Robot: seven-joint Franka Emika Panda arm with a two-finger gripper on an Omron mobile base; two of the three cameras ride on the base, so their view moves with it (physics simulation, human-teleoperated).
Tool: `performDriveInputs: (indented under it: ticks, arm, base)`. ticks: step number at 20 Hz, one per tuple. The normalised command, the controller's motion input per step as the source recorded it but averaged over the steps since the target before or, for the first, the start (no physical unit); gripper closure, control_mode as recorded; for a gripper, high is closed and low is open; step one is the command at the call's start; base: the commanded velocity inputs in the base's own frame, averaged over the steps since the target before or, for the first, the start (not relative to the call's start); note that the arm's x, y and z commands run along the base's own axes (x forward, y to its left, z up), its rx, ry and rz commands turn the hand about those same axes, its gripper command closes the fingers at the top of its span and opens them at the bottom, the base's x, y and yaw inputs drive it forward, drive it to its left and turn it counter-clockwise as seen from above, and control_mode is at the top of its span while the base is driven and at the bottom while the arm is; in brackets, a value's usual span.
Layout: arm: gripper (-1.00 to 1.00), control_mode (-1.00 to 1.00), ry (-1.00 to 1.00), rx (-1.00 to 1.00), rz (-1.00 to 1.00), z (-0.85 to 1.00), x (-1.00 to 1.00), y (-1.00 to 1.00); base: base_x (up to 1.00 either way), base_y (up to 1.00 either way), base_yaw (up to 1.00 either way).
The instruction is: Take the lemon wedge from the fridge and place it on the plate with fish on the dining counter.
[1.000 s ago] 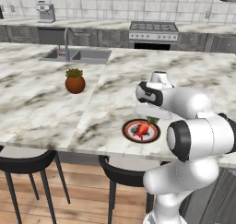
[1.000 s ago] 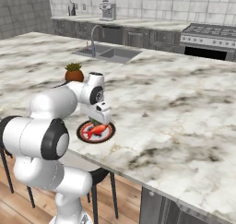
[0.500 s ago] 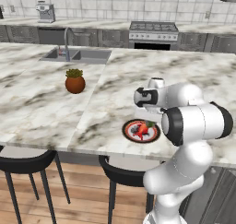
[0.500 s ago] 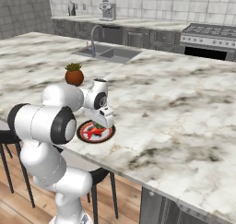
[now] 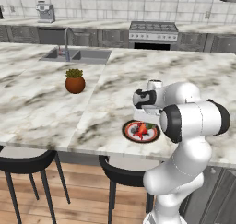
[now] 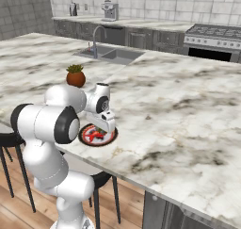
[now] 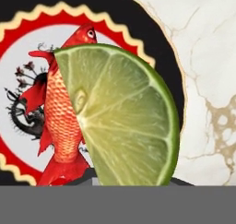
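- Since a second ago we have moved the hand only a little; the gripper sits right above the plate, as it did before.
- The plate, the pot and the counter lie where they lay before; the base has not driven.
- We have the jaws closed tight on the wedge; in the hand view it stands up between the tips, cut face toward the camera, green rind curving along its right edge.
- In the two base views the wedge shows as a small green patch under the hand.
- Straight beyond the wedge in the hand view lies the plate, with its black rim, red zigzag band and pale middle; the fish lies along it, head away from us, tail near the fingers, half covered by the wedge.
- We cannot tell from the pictures whether the wedge touches the plate or hangs just over it.
- From the left base view the plate lies near the front edge of the counter, partly behind our forearm; the fish shows as a red streak on it.
- A terracotta pot with a green plant stands well apart to the left of the plate, on the same marble.
- Farther back on the counter are the sink and its curved faucet.
- Two dark stools stand under the front edge.
- Against the back wall we see a stove and a coffee machine.
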Motion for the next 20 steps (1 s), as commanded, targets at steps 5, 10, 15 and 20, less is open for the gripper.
performDriveInputs:
  ticks: [5,10,15,20]
  arm:
    - [1.00,-1.00,0.09,0.00,-0.01,-0.38,-0.06,0.05]
    - [1.00,-1.00,0.12,0.00,0.00,-0.43,-0.16,0.22]
    - [1.00,-1.00,0.01,0.00,-0.01,-0.25,0.12,0.12]
    - [1.00,-1.00,0.01,0.00,-0.06,-0.48,-0.01,0.02]
  base:
    - [0.00,0.00,0.00]
    - [0.00,0.00,0.00]
    - [0.00,0.00,0.00]
    - [0.00,0.00,0.00]
